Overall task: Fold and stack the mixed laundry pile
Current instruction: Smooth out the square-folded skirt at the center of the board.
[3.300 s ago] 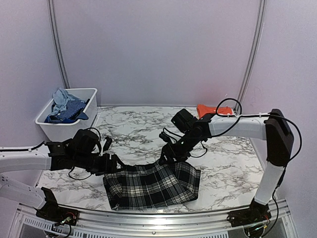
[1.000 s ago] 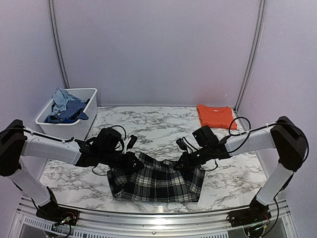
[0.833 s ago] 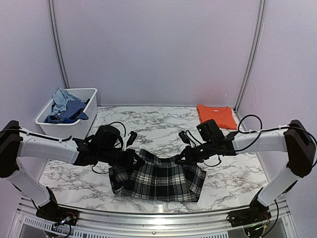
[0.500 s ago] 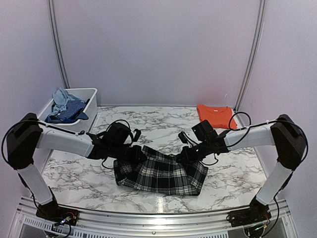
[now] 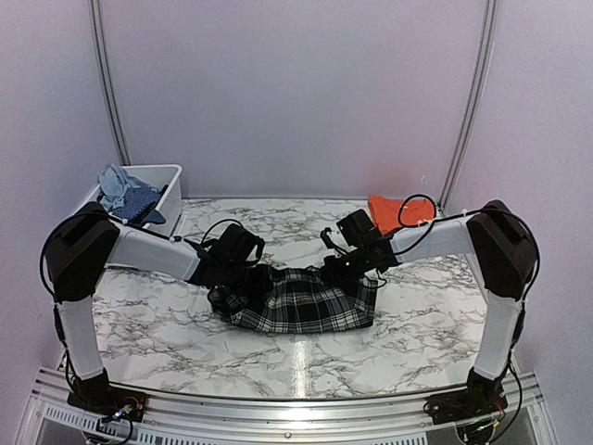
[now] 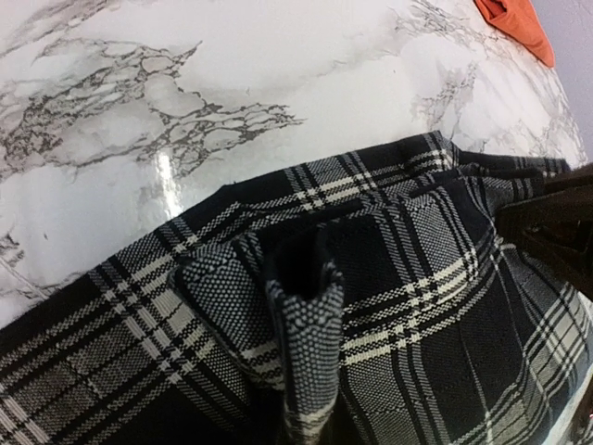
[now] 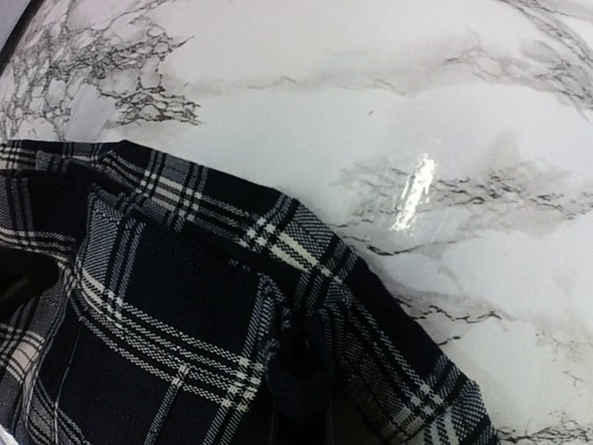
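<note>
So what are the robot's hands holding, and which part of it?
Both hold the black-and-white plaid cloth. The left gripper pinches a bunched fold just left of its middle, the right gripper one just right of its middle.

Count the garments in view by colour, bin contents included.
Black-and-white plaid piece: 1
Orange T-shirt: 1
Pale blue piece: 1, in the white bin
Dark blue patterned piece: 1, same bin
Total: 4 visible; the bin may hide more.
</note>
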Robot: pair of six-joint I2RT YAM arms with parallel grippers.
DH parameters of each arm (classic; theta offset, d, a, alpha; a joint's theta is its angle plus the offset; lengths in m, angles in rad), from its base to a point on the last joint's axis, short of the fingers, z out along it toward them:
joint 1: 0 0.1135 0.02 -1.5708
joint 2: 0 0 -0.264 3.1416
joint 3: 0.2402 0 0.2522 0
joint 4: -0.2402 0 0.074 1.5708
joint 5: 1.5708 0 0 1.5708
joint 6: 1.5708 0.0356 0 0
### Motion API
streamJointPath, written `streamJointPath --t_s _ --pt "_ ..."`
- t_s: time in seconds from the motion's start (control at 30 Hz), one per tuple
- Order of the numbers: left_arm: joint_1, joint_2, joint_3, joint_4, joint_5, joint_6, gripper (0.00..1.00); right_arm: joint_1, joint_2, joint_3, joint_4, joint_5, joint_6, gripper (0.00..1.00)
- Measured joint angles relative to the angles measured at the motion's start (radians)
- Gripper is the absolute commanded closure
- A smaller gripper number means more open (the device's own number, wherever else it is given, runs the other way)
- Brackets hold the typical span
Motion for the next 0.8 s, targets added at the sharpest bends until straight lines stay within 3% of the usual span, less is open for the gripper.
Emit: streamJointPath --t_s 0.07,0.13,0.17,0.23,0.3,0.47,0.57,0.8 --pt "0.007 -0.008 -0.001 -0.015 -0.015 0.023 0.43 0.001 0.011 0.035 -0.039 0.039 -0.018 0.67" --pt "0.011 -0.038 -0.01 -0.061 -0.055 0.05 0.06 0.003 0.009 0.059 -0.087 0.079 -0.033 0.39" --pt "0.011 -0.06 -0.016 -0.081 -0.074 0.068 0.01 0.003 0.003 0.062 -0.101 0.092 -0.031 0.28" --pt "0.013 -0.127 -0.032 -0.126 -0.124 0.093 0.01 0.002 -0.03 0.064 -0.146 0.12 -0.045 0.12" --pt "0.013 -0.228 -0.043 -0.166 -0.169 0.133 0.01 0.0 -0.097 0.063 -0.189 0.138 -0.055 0.02" --pt "0.017 -0.483 -0.033 -0.162 -0.219 0.22 0.01 -0.004 -0.338 0.086 -0.217 0.143 -0.076 0.01" --pt "0.022 -0.553 -0.033 -0.139 -0.187 0.218 0.01 -0.012 -0.405 0.101 -0.197 0.066 -0.079 0.02" --pt "0.016 -0.454 -0.049 -0.035 0.178 0.129 0.01 0.009 -0.313 0.037 -0.082 -0.321 0.01 0.08"
